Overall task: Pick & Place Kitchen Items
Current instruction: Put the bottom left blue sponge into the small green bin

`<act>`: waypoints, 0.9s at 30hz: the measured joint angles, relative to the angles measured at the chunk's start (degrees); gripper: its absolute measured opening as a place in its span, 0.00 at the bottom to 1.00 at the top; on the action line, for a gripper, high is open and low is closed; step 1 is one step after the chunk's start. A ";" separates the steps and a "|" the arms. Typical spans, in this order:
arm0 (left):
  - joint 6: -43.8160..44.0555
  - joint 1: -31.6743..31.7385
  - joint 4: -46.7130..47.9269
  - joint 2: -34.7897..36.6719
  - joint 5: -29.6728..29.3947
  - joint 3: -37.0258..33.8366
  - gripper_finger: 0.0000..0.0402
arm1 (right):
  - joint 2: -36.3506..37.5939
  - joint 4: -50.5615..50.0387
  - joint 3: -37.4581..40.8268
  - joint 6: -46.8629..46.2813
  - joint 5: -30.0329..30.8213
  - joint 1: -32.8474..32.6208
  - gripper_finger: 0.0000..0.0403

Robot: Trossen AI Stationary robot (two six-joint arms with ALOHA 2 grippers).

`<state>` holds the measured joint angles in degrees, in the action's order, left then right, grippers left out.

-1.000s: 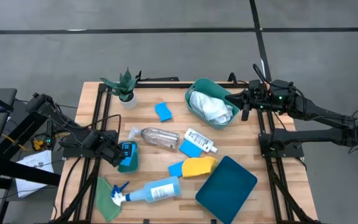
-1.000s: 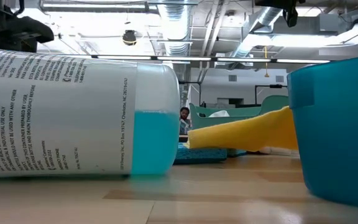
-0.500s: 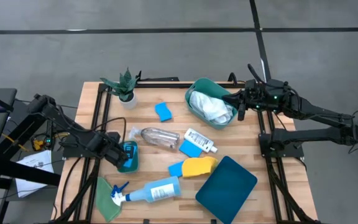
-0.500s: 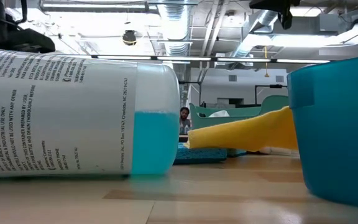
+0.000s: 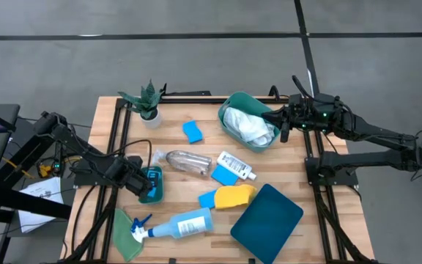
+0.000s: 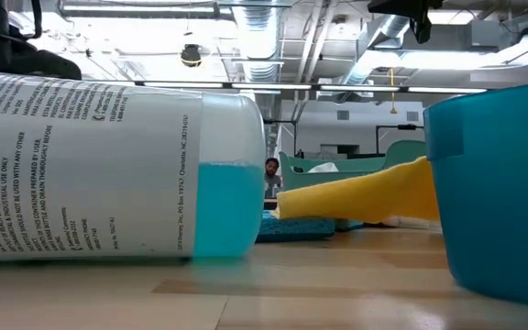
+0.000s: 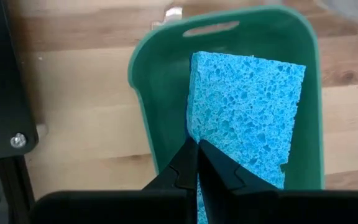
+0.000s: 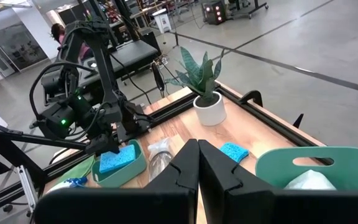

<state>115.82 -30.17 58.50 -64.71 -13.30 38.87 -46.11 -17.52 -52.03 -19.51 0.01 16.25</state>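
The blue sponge [image 7: 244, 115] lies in a small green tub [image 7: 160, 93] near the left edge of the table [image 5: 174, 158]. It is flat, has straight sides and is full of tiny holes. It looks soft and very light, so it should squash a bit when pinched and not slip. The best place to take it is probably across its thin sides, near the middle.

The left gripper [image 7: 197, 163] hangs just over the near end of the sponge. Its two fingers are pressed together and hold nothing.

More kitchen things lie around on the table. A spray bottle [image 5: 184, 224] with blue liquid lies on its side near the front; it may be heavier and could roll. A yellow cloth [image 5: 234, 195] sits beside it and will be floppy. A white cloth [image 5: 246, 126] fills a bigger green tub [image 5: 234, 100].

The right gripper [image 5: 283, 127] hangs by that bigger tub, with fingers pressed together and empty.
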 joint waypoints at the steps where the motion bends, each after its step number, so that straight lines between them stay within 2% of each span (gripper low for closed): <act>1: -0.17 0.00 -0.05 0.00 -0.17 0.00 0.00 | 0.00 0.00 0.00 0.00 0.00 -0.02 0.00; 18: -5.40 0.04 -1.30 -0.19 -0.30 0.00 0.00 | 0.00 0.02 -0.02 1.51 0.00 0.00 0.00; 27: -13.36 2.92 -4.96 -2.09 -0.16 0.00 0.00 | 0.02 0.00 0.00 1.55 0.00 0.00 0.00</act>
<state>102.46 -27.26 53.54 -66.79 -13.46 38.87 -46.09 -17.52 -52.03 -17.96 0.01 16.25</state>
